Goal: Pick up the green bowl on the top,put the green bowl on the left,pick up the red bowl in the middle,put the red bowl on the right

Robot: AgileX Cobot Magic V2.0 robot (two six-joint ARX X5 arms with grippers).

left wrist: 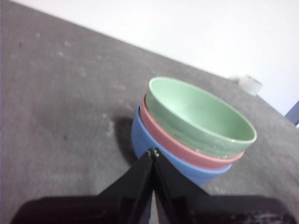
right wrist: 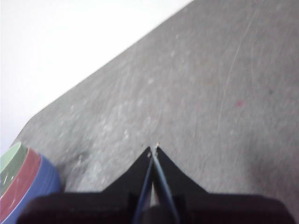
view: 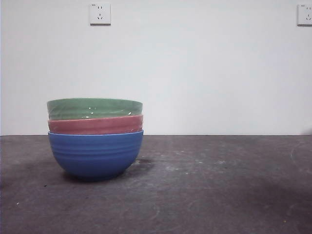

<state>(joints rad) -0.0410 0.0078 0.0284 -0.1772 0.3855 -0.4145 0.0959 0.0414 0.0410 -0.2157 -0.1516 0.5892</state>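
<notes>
Three bowls stand nested in a stack on the grey table, left of centre in the front view. The green bowl (view: 94,108) is on top, the red bowl (view: 95,125) in the middle, and an all-blue bowl (view: 95,155) at the bottom. In the left wrist view the green bowl (left wrist: 201,116) sits in the red bowl (left wrist: 182,147). My left gripper (left wrist: 153,153) is shut and empty, just short of the stack's side. My right gripper (right wrist: 153,150) is shut and empty over bare table, apart from the stack; the red bowl (right wrist: 18,184) shows at that picture's edge.
A small white roll of tape (left wrist: 250,84) lies on the table beyond the stack, near the wall. The white wall carries two sockets (view: 100,13). The grey table (view: 219,185) stretches to the right of the bowls.
</notes>
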